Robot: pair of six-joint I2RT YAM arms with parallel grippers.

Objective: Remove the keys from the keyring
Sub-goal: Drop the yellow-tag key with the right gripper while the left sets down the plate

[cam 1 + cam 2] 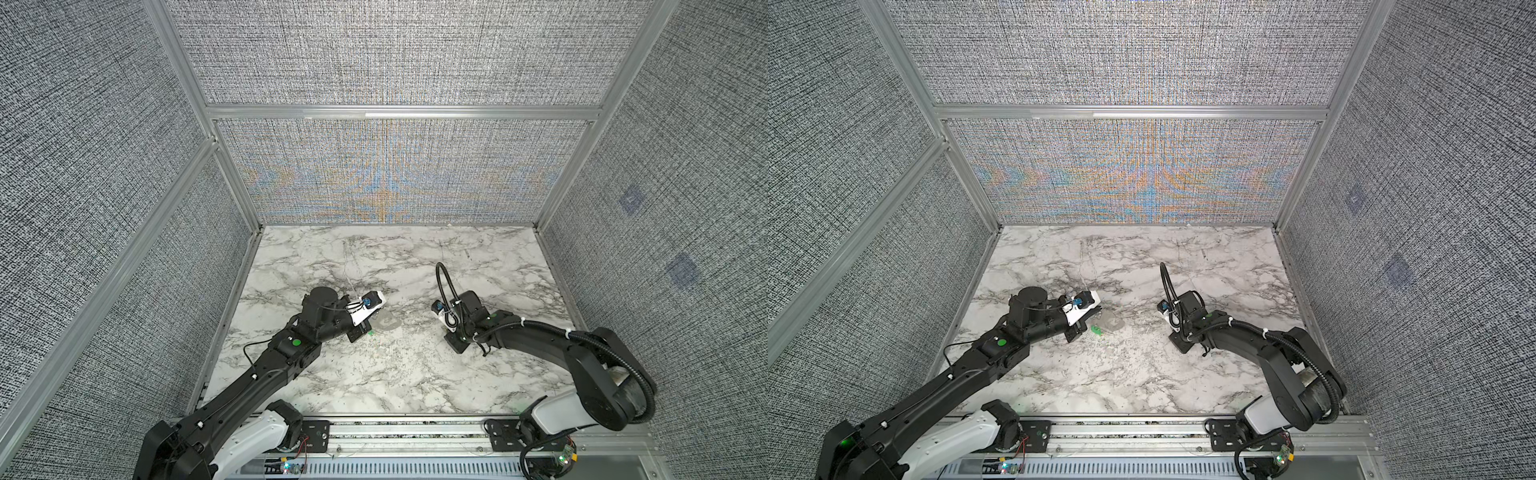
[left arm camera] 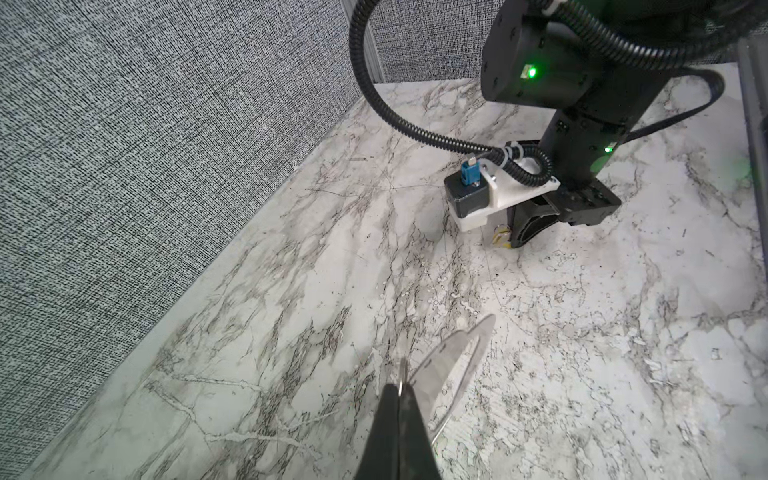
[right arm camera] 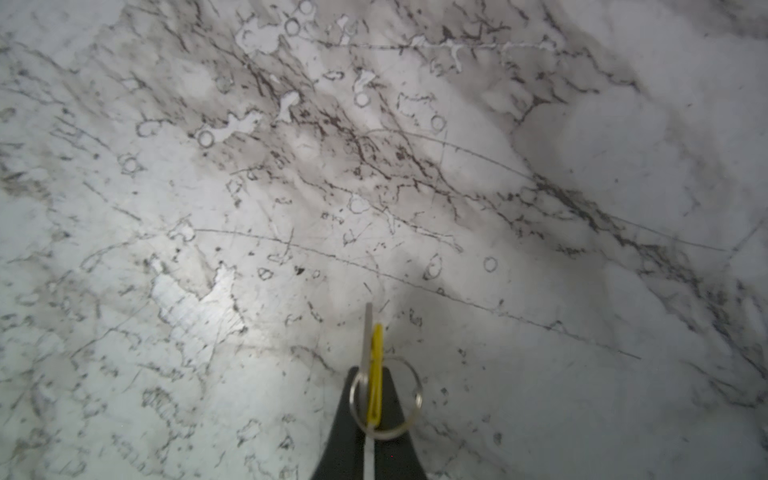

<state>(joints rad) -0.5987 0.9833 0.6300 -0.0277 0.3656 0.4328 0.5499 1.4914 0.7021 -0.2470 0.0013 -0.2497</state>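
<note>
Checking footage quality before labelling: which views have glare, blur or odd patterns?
In both top views, rainbow ripples cross the back wall; in the right wrist view, glare whitens the table and the yellow tag in the right end effector looks soft.

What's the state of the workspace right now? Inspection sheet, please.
Surface: marble tabletop, scuffed and scratched.
Job's things: yellow-tagged key with silver ring at right gripper; keyring, edge-on, with clear fob at left gripper; green-tagged key beside it.
Clutter: nothing seen.
Grippers: left gripper's fingers shut on keyring; right gripper's fingers shut on yellow-tagged key.
Cables: corrugated hose loops over right wrist.
Surroundings: grey fabric walls, aluminium frame.
</note>
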